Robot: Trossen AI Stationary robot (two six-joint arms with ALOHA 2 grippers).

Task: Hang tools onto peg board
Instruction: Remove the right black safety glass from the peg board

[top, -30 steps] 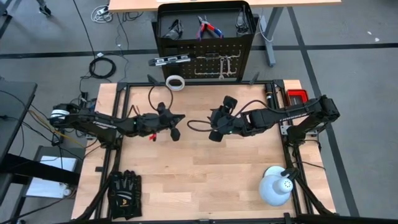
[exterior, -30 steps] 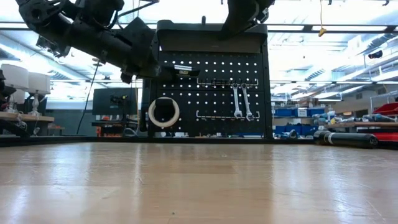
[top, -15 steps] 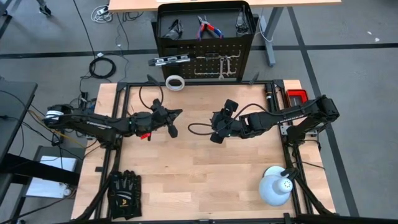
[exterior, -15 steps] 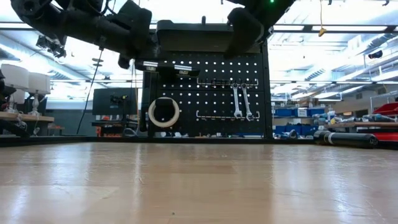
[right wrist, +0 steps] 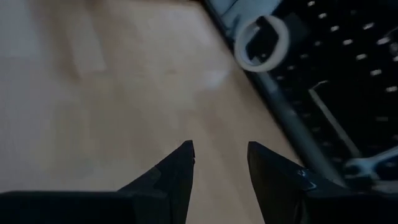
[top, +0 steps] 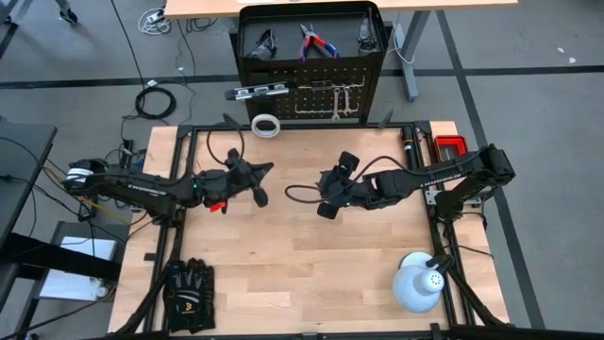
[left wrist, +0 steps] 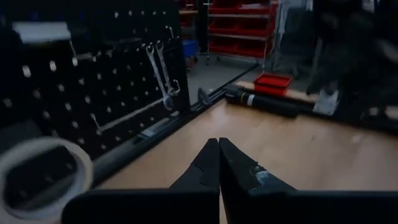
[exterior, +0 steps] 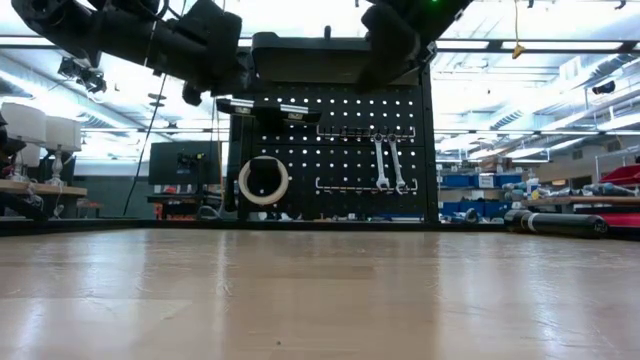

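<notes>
The peg board (top: 311, 90) stands upright past the table's far edge. On its pale hooks hang two silver wrenches (exterior: 389, 163), a white tape roll (exterior: 263, 181) and a dark level bar (top: 260, 92). Red-handled pliers (top: 317, 42) lie in its top tray (top: 373, 24). My left gripper (left wrist: 219, 149) hovers shut and empty over the table's middle left (top: 266, 170), pointing level toward the board. My right gripper (right wrist: 221, 150) hovers open and empty over the table's middle (top: 326, 191), slanting down toward the far left.
Black gloves (top: 189, 291) lie at the near left corner and a white dome lamp (top: 418, 283) stands at the near right. A small red box (top: 451, 144) and a dark cylinder (top: 408, 146) sit at the far right. Bare wood (top: 302, 255) spreads below both grippers.
My left gripper has risen a little, drawn back slightly toward the table's left edge and swung round toward the peg board, staying shut. My right gripper has sunk a little over the same spot, staying open.
</notes>
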